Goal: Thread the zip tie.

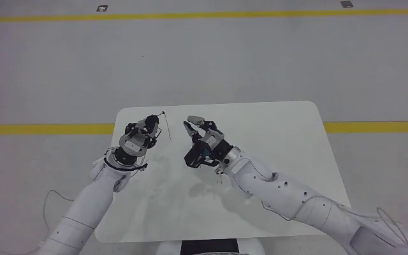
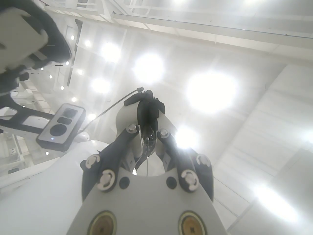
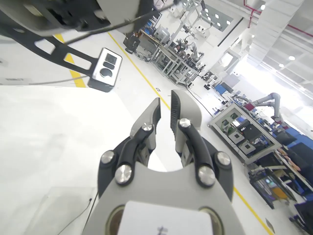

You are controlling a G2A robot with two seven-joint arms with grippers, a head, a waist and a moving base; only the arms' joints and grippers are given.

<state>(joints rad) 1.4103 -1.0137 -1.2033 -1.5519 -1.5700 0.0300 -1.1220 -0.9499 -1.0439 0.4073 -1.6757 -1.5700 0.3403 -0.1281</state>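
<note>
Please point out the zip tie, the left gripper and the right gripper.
zip tie (image 2: 115,103): left wrist view, on its thin free strand.
left gripper (image 2: 149,101): left wrist view, between its shut jaws' tips.
right gripper (image 3: 166,103): right wrist view, between its open jaws' tips.

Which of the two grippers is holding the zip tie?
The left gripper: it is shut on the thin black zip tie. The right gripper is open and holds nothing.

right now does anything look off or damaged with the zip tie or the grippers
Nothing stands out. The left gripper is shut on the zip tie over the table, with the strap's thin end sticking out. The right gripper is open beside it, holding nothing.
</note>
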